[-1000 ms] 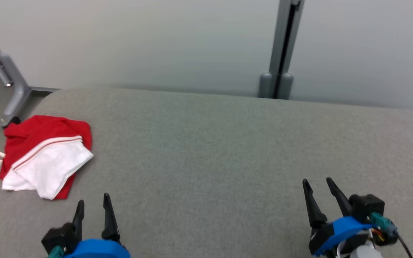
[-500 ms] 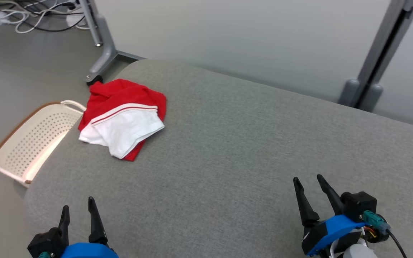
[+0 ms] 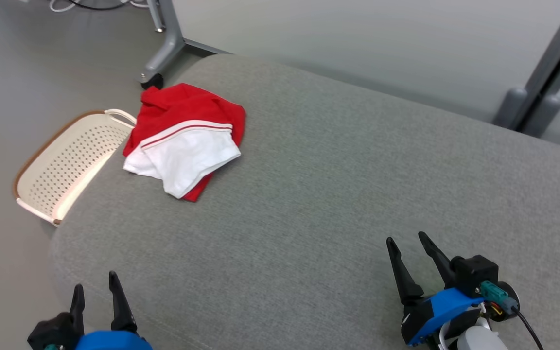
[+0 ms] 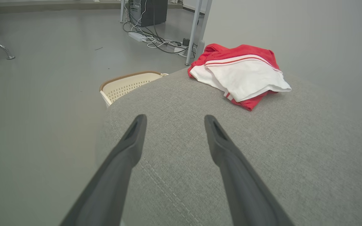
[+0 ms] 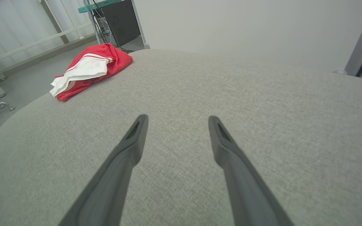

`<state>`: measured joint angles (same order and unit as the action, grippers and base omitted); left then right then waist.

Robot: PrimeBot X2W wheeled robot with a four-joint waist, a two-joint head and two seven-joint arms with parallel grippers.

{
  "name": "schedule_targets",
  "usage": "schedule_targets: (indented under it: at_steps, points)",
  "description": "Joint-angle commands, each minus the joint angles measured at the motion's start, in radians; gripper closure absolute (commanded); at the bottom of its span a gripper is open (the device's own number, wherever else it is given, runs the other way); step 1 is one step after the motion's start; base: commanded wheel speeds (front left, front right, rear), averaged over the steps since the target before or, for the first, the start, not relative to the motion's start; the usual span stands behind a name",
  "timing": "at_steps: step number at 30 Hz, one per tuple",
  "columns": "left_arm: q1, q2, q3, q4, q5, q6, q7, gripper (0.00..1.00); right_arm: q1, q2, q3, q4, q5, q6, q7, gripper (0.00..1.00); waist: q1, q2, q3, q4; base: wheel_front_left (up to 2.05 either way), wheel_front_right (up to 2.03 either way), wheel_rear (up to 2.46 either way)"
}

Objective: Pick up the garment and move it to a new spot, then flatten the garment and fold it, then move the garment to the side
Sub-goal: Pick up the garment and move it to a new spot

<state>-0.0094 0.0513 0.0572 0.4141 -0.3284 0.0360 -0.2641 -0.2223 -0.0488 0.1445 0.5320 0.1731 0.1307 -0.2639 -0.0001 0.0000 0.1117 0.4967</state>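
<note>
The garment [image 3: 185, 138] is a red and white bundle with a red stripe, lying crumpled at the far left corner of the grey padded surface [image 3: 338, 184]. The left wrist view has the garment [image 4: 244, 73] ahead and to the right; the right wrist view has the garment [image 5: 88, 69] far off at the upper left. My left gripper [image 3: 95, 287] hovers open over the near left edge, well short of the garment, fingers [image 4: 134, 141] spread with nothing between them. At the lower right my right gripper [image 3: 409, 240] is open and empty too, far from the garment.
A cream perforated basket [image 3: 61, 165] stands on the floor against the surface's left side, just below the garment. A grey frame leg [image 3: 163, 53] with a caster stands behind that corner. Another grey post [image 3: 537, 92] rises at the back right. Cables [image 4: 156, 39] lie on the floor.
The head camera has turned left, so the garment now sits nearer the picture's middle and the basket has moved in from the left edge. Both grippers stay open and low in the picture.
</note>
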Motion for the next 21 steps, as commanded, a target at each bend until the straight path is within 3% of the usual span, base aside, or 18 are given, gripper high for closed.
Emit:
schedule_targets:
  at_steps: [1, 12, 21]
  points:
    - [-0.034, -0.001, 0.006, 0.002, 0.002, 0.0, 0.0, 0.0, -0.017, -0.004, -0.001, -0.005, -0.005, 0.0, -0.001, 0.0, 0.0001, 0.0, 0.009, -0.008, 0.0, 0.0, 0.0]
    - [-0.293, 0.002, 0.064, 0.138, 0.057, -0.018, -0.001, 0.0, -0.088, -0.038, 0.031, -0.079, -0.057, 0.0, -0.001, 0.0, 0.0001, 0.0, 0.183, -0.112, 0.0, 0.0, 0.0]
    - [-0.51, 0.054, 0.093, 0.331, 0.135, -0.009, 0.0, 0.0, -0.139, -0.094, 0.068, -0.129, -0.034, 0.0, 0.0, 0.0, 0.0001, 0.0, 0.307, -0.19, 0.0, 0.0, 0.0]
